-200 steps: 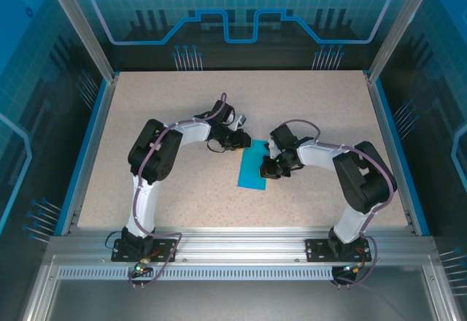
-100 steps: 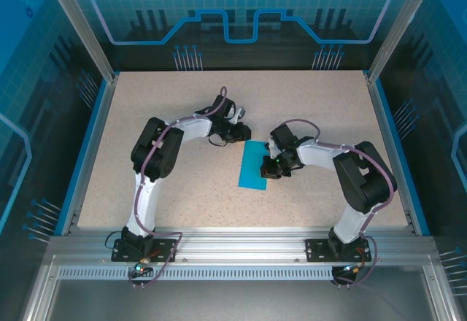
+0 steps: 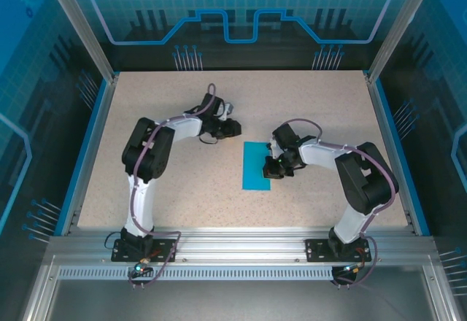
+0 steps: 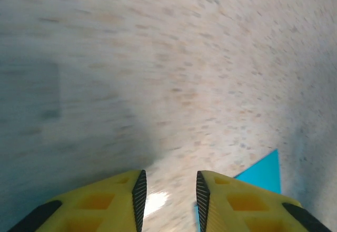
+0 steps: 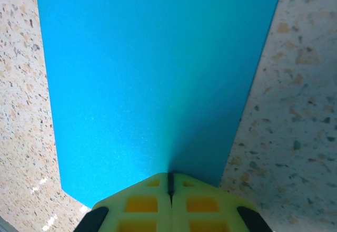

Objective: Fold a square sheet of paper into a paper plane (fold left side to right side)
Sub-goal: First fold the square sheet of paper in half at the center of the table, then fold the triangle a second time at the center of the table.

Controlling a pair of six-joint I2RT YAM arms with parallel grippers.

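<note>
blue paper [image 3: 256, 165] lies flat on the table [image 3: 160, 182]. the right gripper [image 5: 169, 182], closed, presses its right edge; the left gripper [image 4: 168, 190] (parted, empty) hovers off its far-left corner. we fear the press may drag, sliding the paper and skewing the fold.

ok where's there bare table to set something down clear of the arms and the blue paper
Bare: the far strip of table along the back wall, and the near stretch between the two arm bases, short of the blue paper. Crowded mid-table: the right pincer sits on the paper's right edge, the left pincer just beyond its far-left corner.
</note>
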